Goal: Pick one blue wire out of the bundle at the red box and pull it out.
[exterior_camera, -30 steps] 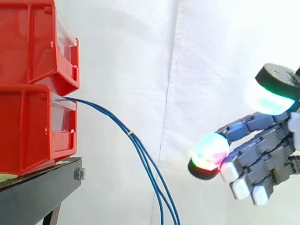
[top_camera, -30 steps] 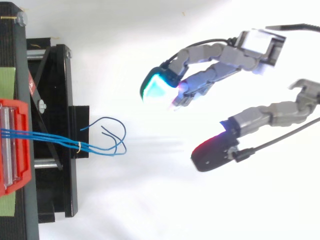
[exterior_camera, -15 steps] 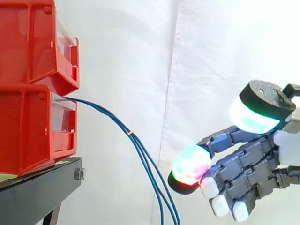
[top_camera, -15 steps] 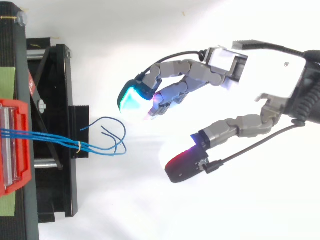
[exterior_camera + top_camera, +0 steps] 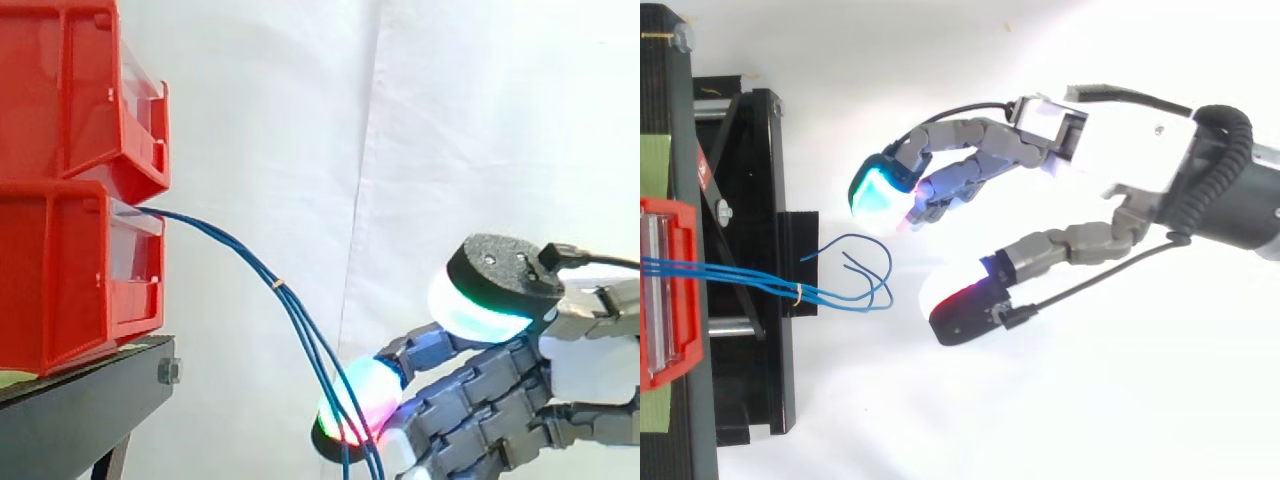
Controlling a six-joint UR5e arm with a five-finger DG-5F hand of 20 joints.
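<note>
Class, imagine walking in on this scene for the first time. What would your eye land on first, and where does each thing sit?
The robot's hand stands out first: open, with glowing fingertips, it comes in from the right, close to the dangling wire ends. Next come the stacked red bins at the left on a black stand, and the thin blue wires drooping from the lower bin.

Robot test lab, white curtain (image 5: 470,120) backdrop, stacked red bins (image 5: 70,180), black stand (image 5: 90,410)
</note>
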